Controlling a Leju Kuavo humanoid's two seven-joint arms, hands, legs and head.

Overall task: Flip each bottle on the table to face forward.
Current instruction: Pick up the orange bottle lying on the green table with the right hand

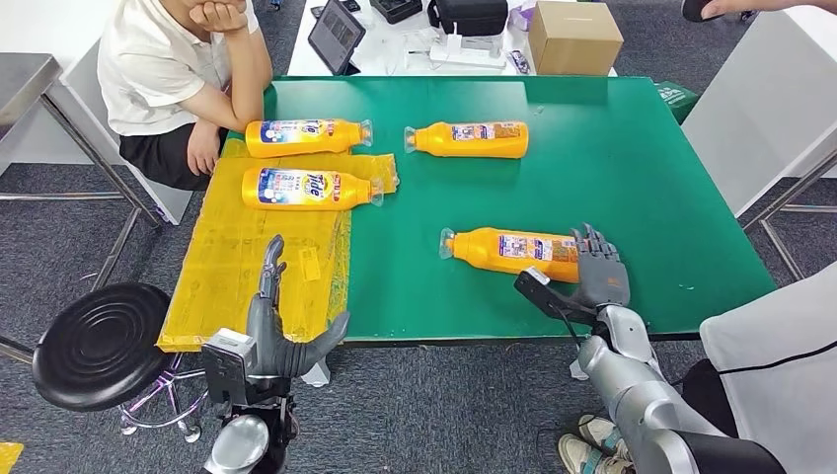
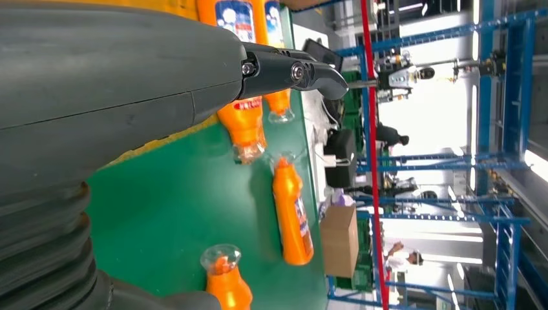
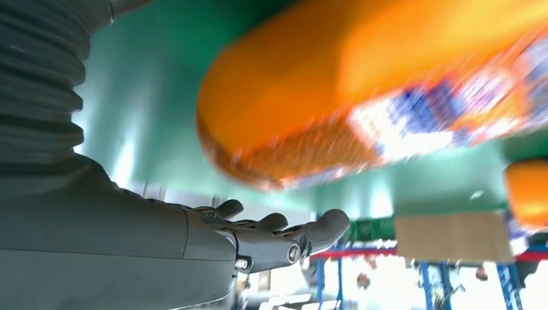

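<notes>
Grey left hand (image 1: 281,331) hangs off the table edge, fingers apart, empty. Just beyond the right hand (image 1: 598,269), also spread and empty, the near bottle (image 1: 513,251) lies crosswise, cap leftward; right is nearer.

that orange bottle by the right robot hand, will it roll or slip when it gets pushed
The orange bottle lies on its side on the smooth green table, so a nudge would probably slide or spin it. Its body looks flattened rather than round, so it likely flops face to face instead of rolling freely. The plastic looks glossy, so it may slip against the right robot hand.
</notes>
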